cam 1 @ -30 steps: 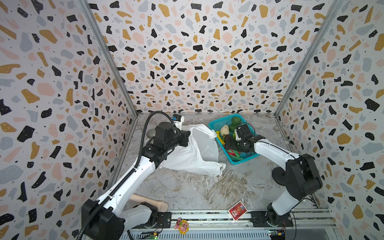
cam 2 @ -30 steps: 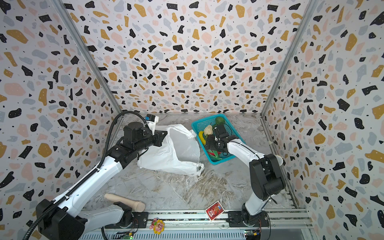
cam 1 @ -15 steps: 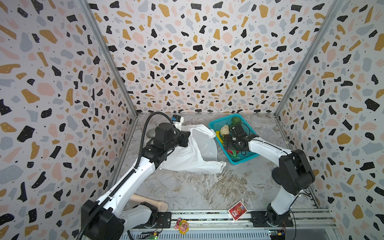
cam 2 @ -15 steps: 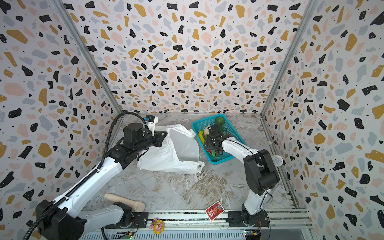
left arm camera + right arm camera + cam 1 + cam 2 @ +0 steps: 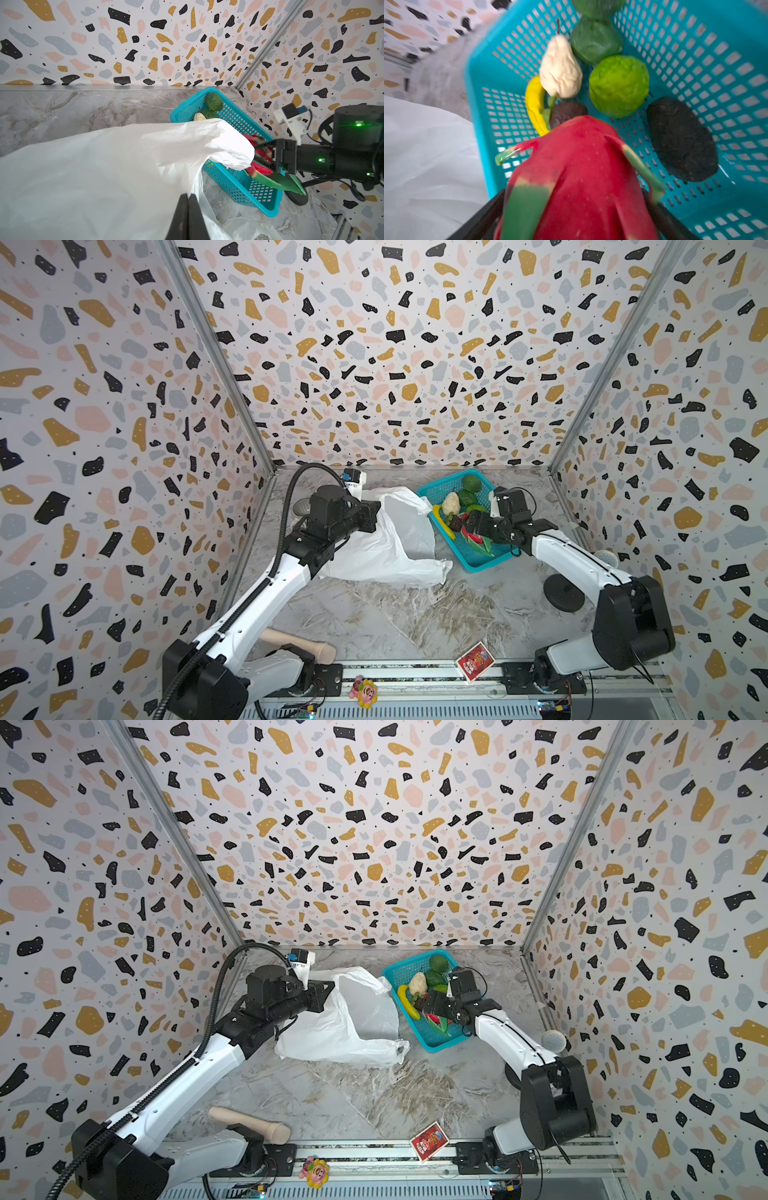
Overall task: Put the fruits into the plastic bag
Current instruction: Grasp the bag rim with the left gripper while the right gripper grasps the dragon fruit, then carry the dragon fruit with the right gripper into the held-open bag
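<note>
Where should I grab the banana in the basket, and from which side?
Probably the bare curved middle of the banana, coming down from above: it lies flat in the basket, one end under the cream fruit, with the walls blocking any sideways approach.

Dragon fruit blurred (cut by the edge), basket — half behind bag

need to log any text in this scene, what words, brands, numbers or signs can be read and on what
No text can be read in any view.
Red packet by the front rail: gold print on its face, too small to read.
Blue patch on a white wrist mount: too small to tell whether it bears any text.
</note>
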Tool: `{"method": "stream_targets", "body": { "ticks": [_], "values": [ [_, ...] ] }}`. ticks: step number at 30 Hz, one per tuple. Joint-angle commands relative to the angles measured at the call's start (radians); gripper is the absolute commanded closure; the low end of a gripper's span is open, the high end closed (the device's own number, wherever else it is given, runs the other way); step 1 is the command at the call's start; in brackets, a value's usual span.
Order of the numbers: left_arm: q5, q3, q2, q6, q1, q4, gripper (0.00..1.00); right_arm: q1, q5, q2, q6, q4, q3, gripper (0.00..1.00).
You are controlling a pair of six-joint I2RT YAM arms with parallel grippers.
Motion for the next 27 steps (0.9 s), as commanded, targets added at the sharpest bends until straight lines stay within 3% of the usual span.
{"method": "stream_targets", "body": {
  "ticks": [1,6,9,17,22,27],
  "values": [
    [0.009,-0.012,0.007,-0.019,0.004,0.055,1.00,-0.019,-0.131,-0.067,0.003,0.059,0.043,0.86],
    [0.008,-0.010,0.025,-0.027,0.004,0.059,1.00,0.004,-0.323,-0.098,-0.028,0.062,0.056,0.86],
    [0.009,-0.010,0.029,-0.028,0.004,0.062,1.00,0.059,-0.374,-0.114,-0.066,0.042,0.064,0.86],
    [0.026,-0.018,0.032,-0.022,0.004,0.072,1.00,0.217,-0.425,-0.073,-0.125,0.039,0.066,0.84],
    [0.059,-0.026,0.042,-0.033,0.003,0.075,1.00,0.291,-0.456,0.024,-0.167,0.077,0.142,0.83],
    [0.107,-0.054,0.042,-0.050,0.003,0.098,1.00,0.341,-0.440,0.162,-0.125,0.186,0.216,0.84]
  ]
}}
